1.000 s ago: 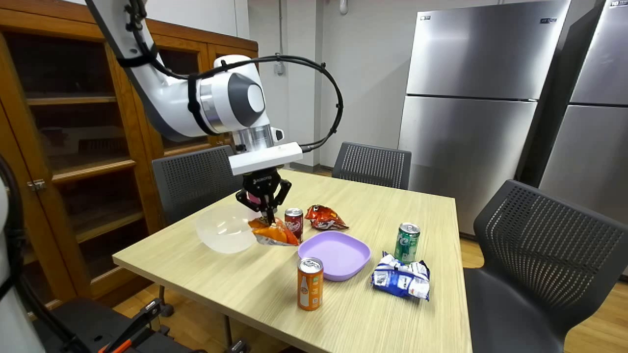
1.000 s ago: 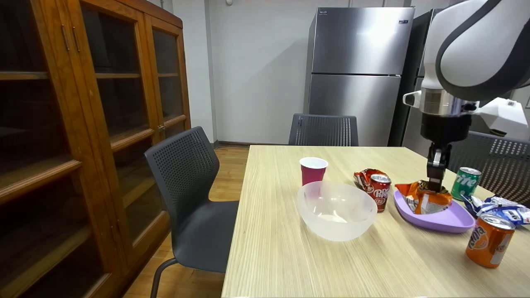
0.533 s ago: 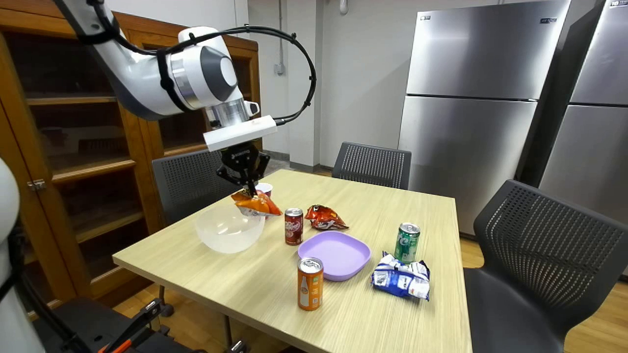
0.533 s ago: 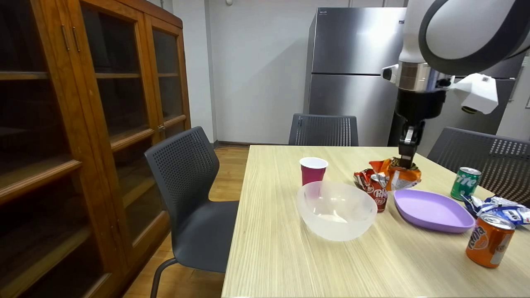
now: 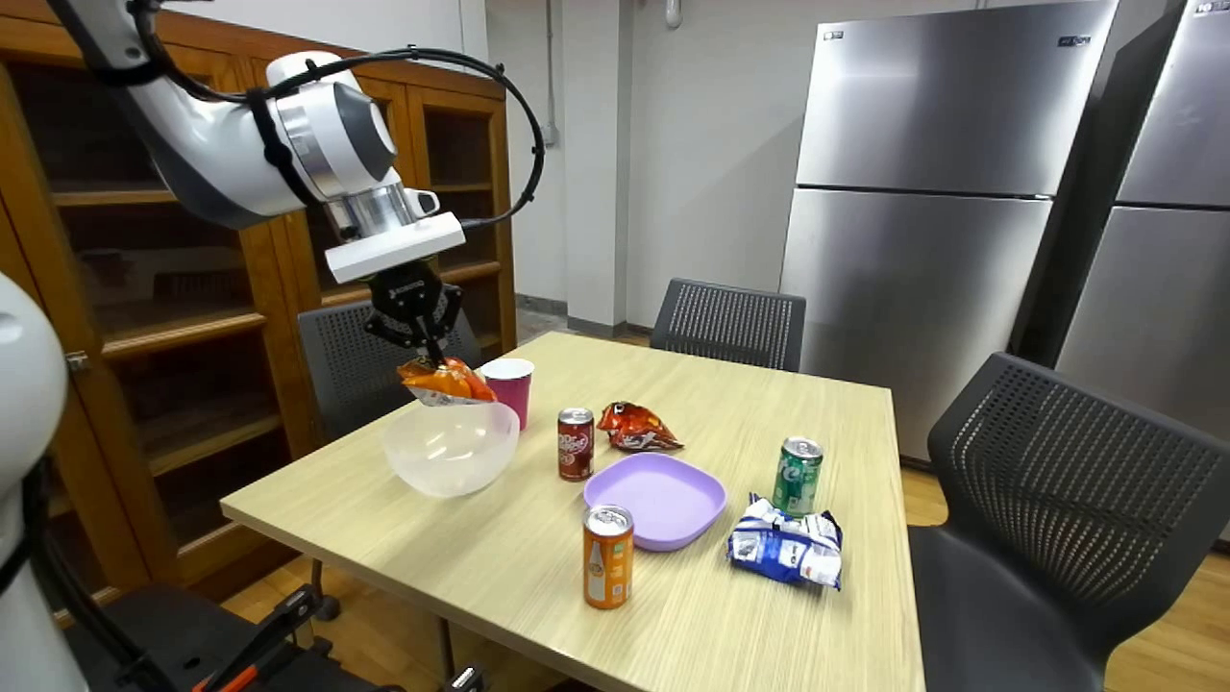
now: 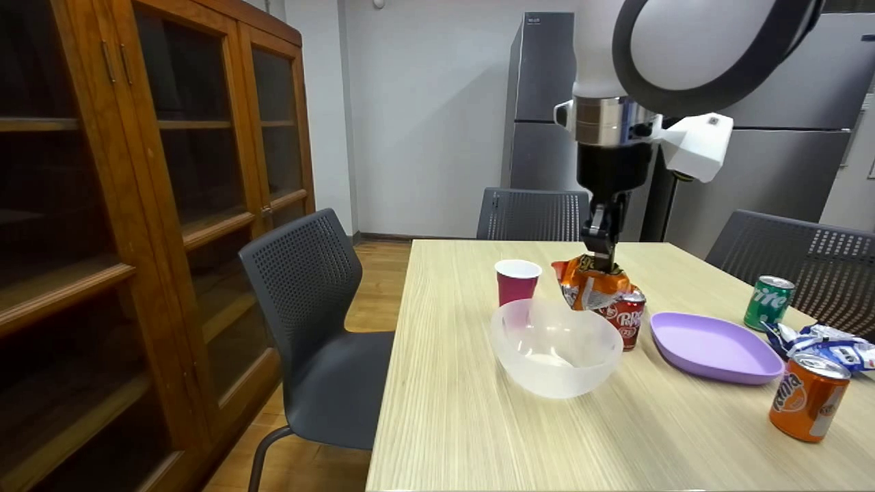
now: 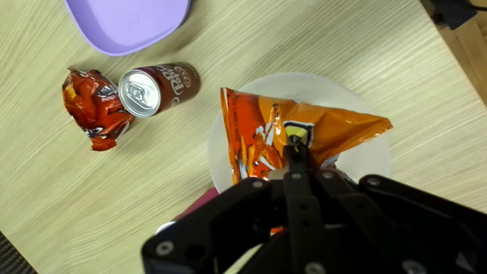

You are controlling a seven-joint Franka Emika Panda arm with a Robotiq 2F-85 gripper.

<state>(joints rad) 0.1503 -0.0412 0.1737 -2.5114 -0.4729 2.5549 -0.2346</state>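
I have the gripper (image 6: 603,265) pinched on an orange snack bag (image 7: 274,118), holding it above the frosted bowl (image 6: 557,376), near the edge of the table (image 6: 444,403) that faces the wooden cabinet (image 6: 164,225).

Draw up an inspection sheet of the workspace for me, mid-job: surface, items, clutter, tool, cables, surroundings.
Surface: pale wood-grain table; spills, nothing seen.
Job's things: shiny orange foil snack bag, held; round frosted translucent bowl, behind it in the wrist view, contact unclear.
Clutter: tapered magenta cup, dark-red metal can, crumpled red foil bag, shallow lilac plate, orange metal can, green metal can, crumpled blue-and-white foil bag.
Black two-fingered tool: closed on the orange bag.
Cables: black cable looping out from the white robot arm; snags, nothing seen.
Surroundings: dark-grey perforated-back chairs, brown wooden glass-doored cabinet, stainless-steel refrigerators.
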